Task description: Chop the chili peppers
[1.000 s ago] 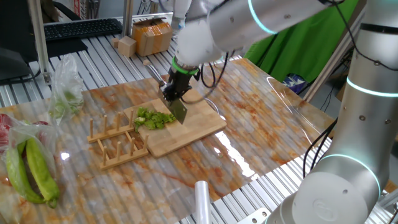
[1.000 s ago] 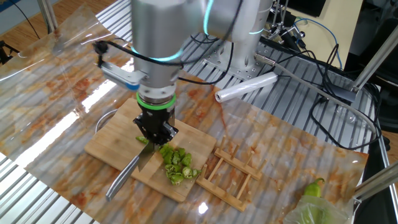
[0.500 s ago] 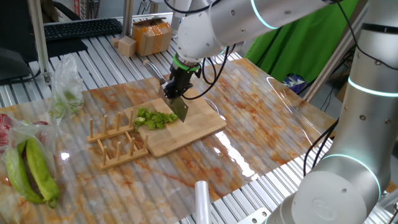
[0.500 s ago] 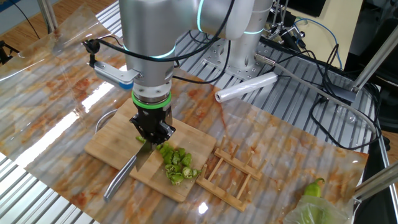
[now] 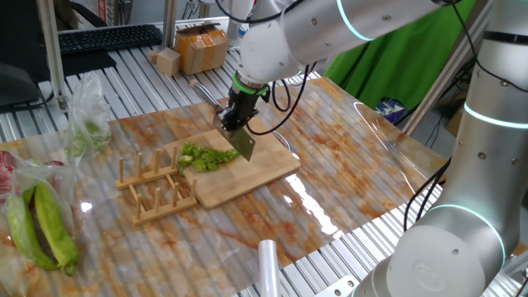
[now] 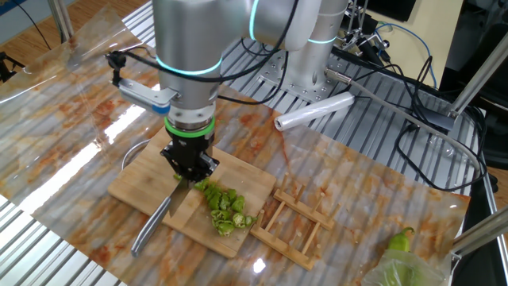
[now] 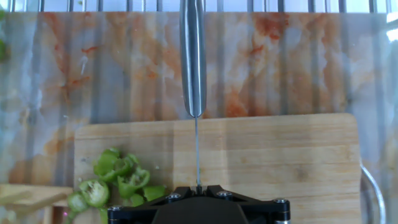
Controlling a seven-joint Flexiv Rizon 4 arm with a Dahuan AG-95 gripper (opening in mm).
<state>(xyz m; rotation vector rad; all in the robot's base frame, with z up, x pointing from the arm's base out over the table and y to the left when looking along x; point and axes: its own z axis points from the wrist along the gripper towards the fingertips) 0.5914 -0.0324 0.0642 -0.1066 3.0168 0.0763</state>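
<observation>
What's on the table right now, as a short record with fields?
gripper: shut on knife
knife: blade edge-down over board, handle sticking out past board edge
board: wooden, on marbled mat
chili slices: piled on board beside blade
rack: wooden, touching board's end
big peppers: in bag, away from board

One knife (image 6: 159,221), one cutting board (image 6: 143,183), perhaps ten chili slices (image 6: 224,208)

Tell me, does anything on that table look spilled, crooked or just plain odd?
Nothing stands out. The chili slices lie in one loose pile on the cutting board, none off it that I can see. The knife is clamped upright in the fingers, blade beside the pile. The wooden rack lies beside the board.
</observation>
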